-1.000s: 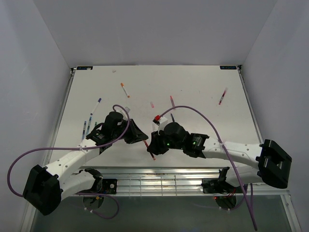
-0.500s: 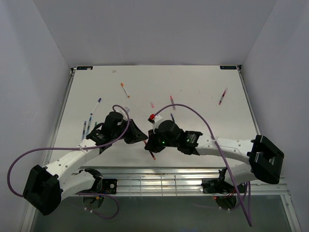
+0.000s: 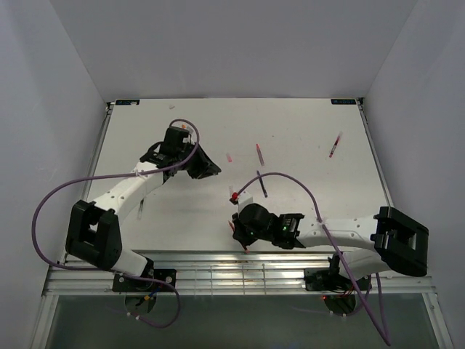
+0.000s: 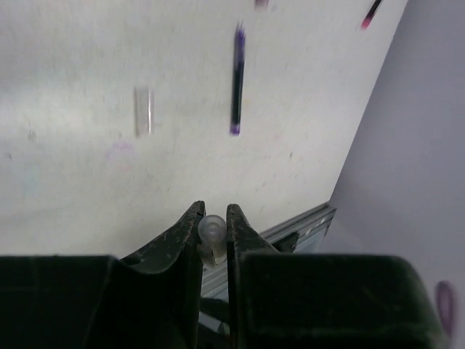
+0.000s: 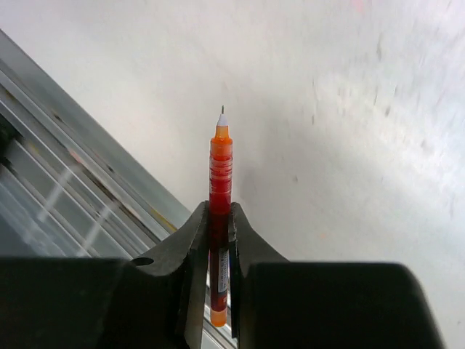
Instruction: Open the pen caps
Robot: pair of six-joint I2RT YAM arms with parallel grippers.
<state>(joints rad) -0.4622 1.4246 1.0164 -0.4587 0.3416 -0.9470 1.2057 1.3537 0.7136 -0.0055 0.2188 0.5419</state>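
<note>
My left gripper [image 4: 212, 211] is shut on a pale translucent pen cap [image 4: 211, 230], whose rounded end shows between the fingertips. In the top view the left gripper [image 3: 209, 169] hangs over the table just left of its middle. My right gripper [image 5: 220, 211] is shut on a red pen [image 5: 221, 182] with its bare writing tip pointing away from me. The top view has the right gripper [image 3: 237, 231] close to the table's near edge. Another clear cap [image 4: 144, 111] and a blue pen [image 4: 237, 78] lie on the table ahead of the left gripper.
More pens lie about the white table [image 3: 305, 196]: a red one [image 3: 335, 144] at the far right, a dark red one [image 3: 258, 153] and a dark one [image 3: 264, 185] in the middle. A pink cap [image 3: 229, 156] lies near them. A metal rail [image 3: 240, 265] runs along the near edge.
The two grippers, close together a second ago, have drawn apart. The left arm moved toward the table's far edge with the clear cap; the right arm drew back toward the near edge, shut on the red pen.
</note>
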